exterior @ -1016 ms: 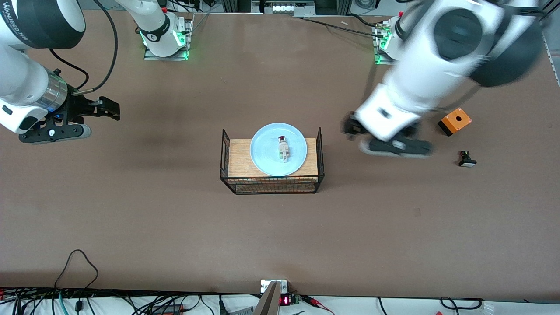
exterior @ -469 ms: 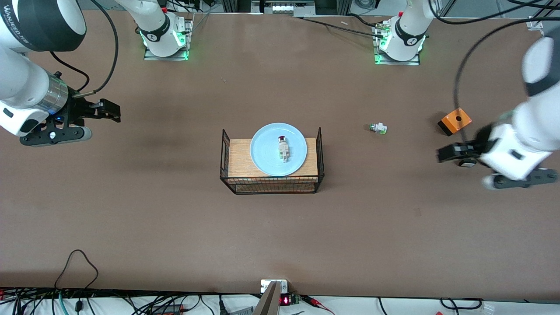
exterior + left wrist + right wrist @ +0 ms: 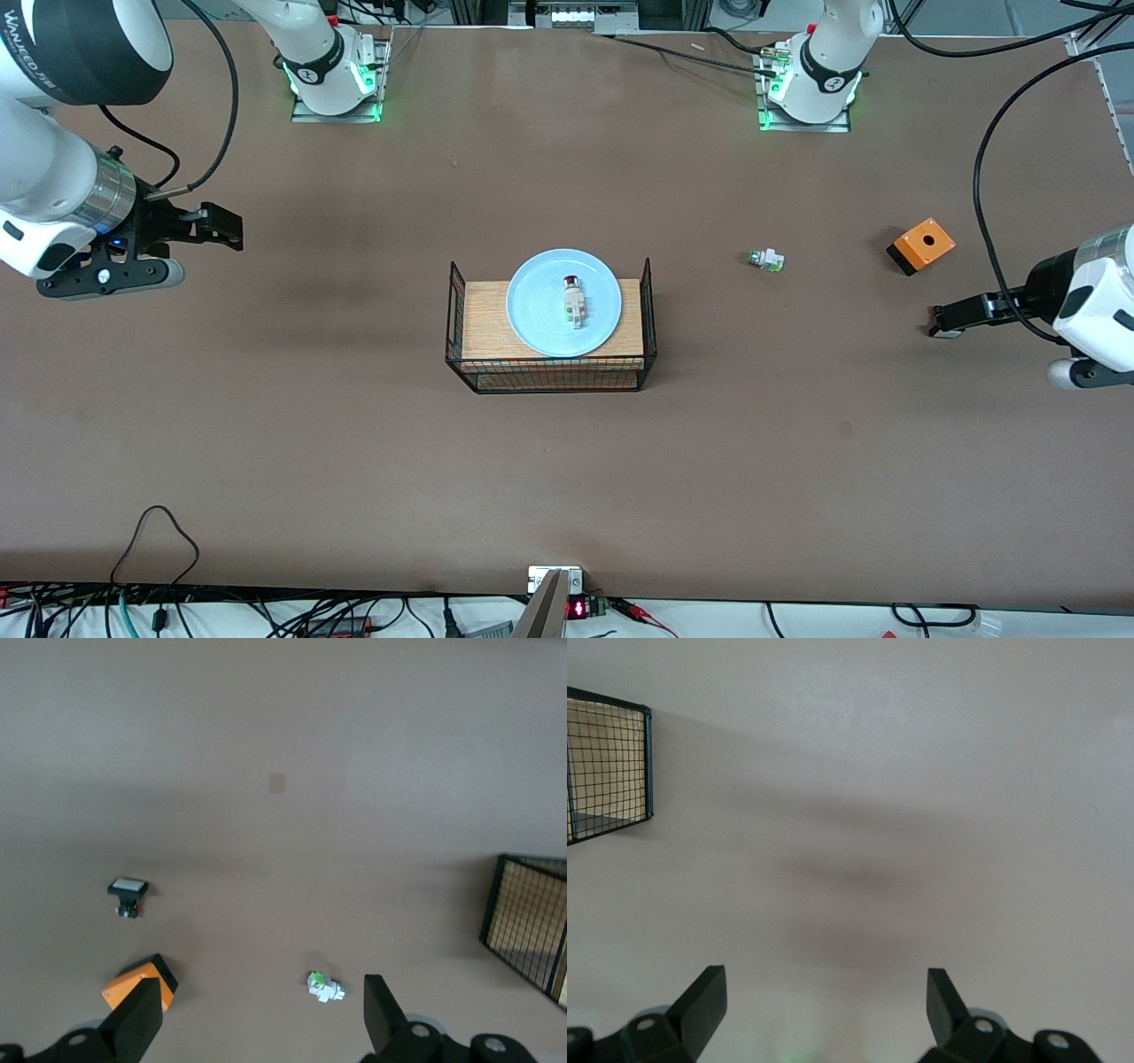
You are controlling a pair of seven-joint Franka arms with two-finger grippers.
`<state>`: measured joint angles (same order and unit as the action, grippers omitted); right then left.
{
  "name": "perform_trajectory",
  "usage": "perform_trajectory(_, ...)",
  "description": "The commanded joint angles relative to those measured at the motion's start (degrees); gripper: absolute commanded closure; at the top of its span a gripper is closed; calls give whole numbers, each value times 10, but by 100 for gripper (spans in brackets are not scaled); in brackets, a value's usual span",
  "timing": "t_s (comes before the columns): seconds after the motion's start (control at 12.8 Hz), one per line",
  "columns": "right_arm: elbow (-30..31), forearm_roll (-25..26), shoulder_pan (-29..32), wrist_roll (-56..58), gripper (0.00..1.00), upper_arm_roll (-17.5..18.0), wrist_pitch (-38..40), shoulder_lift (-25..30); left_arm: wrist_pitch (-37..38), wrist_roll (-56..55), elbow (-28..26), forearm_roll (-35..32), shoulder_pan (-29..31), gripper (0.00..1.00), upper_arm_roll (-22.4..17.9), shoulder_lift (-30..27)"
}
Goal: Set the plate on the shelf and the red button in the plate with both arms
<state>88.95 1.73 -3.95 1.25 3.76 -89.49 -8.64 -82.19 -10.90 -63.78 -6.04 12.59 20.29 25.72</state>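
The pale blue plate (image 3: 536, 306) lies on the wooden top of a black wire rack (image 3: 483, 321) at mid-table. The red button (image 3: 573, 299), white-bodied with a dark red cap, lies on the plate. My left gripper (image 3: 946, 317) is open and empty, up over the table at the left arm's end, away from the rack; its wrist view shows the jaws (image 3: 259, 1010) wide apart. My right gripper (image 3: 217, 227) is open and empty over bare table at the right arm's end, its jaws (image 3: 824, 992) wide apart in its wrist view.
A white piece with a green and silver tip (image 3: 765, 260) lies between the rack and an orange box (image 3: 921, 245). Both show in the left wrist view, the piece (image 3: 325, 987) and the box (image 3: 140, 983), with a small black-and-white piece (image 3: 128, 895). The rack's corner (image 3: 607, 771) shows in the right wrist view.
My left arm has swung away from beside the rack to its own end of the table, uncovering the green-tipped piece. The right arm has hardly moved. Plate and button stay put.
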Motion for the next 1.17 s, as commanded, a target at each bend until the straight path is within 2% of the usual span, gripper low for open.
perform_trajectory(0.0, -13, -4, 1, 9, 0, 3, 5, -6, -22, 61, -66, -7, -62, 0, -80, -62)
perform_trajectory(0.08, -13, -4, 2, 9, 0, 3, 5, -6, -26, 62, -90, -3, -127, 0, -161, -79)
perform_trajectory(0.16, -13, -3, 3, 9, 0, 3, 5, -6, -40, 67, -117, 9, -164, 0, -202, -100)
perform_trajectory(0.31, -13, -3, 3, 8, 0, 3, 5, -6, -109, 86, -209, 23, -164, 0, -208, -152)
perform_trajectory(0.55, -13, -3, 3, 4, 0, 3, 7, -5, -146, 96, -266, 40, -142, 0, -208, -190)
perform_trajectory(0.7, -13, -2, 4, 3, 0, 2, 7, -5, -147, 118, -268, 64, -115, 0, -207, -192)
perform_trajectory(1.09, -13, -1, 2, 2, 0, 2, 12, -1, -127, 120, -262, 64, -112, 0, -205, -193)
